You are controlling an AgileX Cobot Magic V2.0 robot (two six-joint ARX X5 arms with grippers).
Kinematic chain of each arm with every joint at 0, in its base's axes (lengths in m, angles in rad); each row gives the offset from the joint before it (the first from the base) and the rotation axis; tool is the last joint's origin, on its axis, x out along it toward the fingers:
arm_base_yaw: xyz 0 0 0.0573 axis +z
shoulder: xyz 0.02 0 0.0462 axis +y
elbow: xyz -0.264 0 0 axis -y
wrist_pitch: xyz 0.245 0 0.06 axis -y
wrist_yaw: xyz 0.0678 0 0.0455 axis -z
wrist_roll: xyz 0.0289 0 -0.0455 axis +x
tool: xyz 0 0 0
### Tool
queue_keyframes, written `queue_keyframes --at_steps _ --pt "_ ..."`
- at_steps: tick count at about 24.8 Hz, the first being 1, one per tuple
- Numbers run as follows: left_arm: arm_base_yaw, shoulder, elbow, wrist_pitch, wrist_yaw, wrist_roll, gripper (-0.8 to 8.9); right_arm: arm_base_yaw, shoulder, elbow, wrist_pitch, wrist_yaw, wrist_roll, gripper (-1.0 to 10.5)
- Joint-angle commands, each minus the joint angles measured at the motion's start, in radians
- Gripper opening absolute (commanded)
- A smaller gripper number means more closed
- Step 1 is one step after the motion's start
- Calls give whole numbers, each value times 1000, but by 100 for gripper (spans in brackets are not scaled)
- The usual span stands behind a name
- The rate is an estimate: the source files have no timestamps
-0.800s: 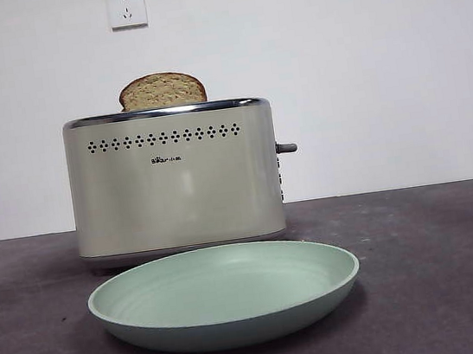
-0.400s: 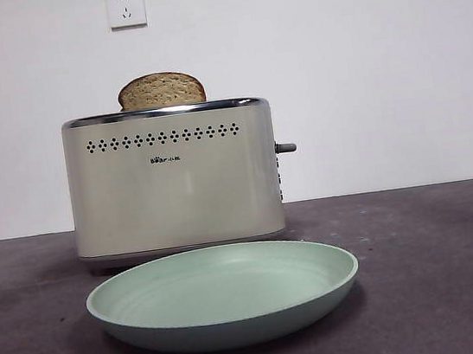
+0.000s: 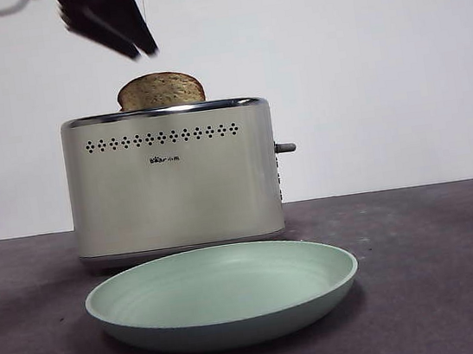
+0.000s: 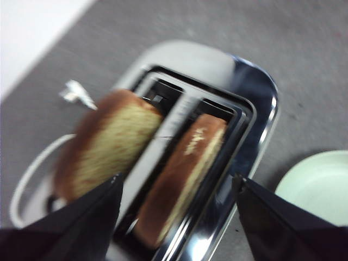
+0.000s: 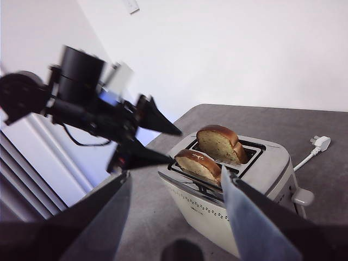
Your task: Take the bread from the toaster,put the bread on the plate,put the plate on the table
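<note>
Behind the bread (image 4: 182,174), another slice (image 4: 106,144).

The toaster (image 3: 174,185) has a smooth cream body with a satin sheen and a glossy chrome top rim. The plate (image 3: 228,328) looks like smooth matt plastic. The counter (image 3: 441,272) is dull, faintly scuffed grey. The bread (image 4: 106,144) shows porous crumb and dark crust.

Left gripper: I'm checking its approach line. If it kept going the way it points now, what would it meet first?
Probably the bread in the toaster: the open left gripper frames that slice, though blur leaves depth unclear.
</note>
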Motion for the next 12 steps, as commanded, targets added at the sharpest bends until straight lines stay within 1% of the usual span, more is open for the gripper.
queue_keyframes --at_steps 1,7,9,11,12 --pt "-19 29 -3 4 -4 43 340 2 -1 4 5 2 -7 279" --pt "-20 68 -3 18 -27 65 329 2 -1 4 5 2 -7 279" --pt "-13 80 -3 21 -24 66 269 2 -1 4 5 2 -7 279" --pt "-11 99 -3 23 -23 66 255 2 -1 4 5 2 -7 279" --pt "-11 106 -3 24 -23 66 203 2 -1 4 5 2 -7 279"
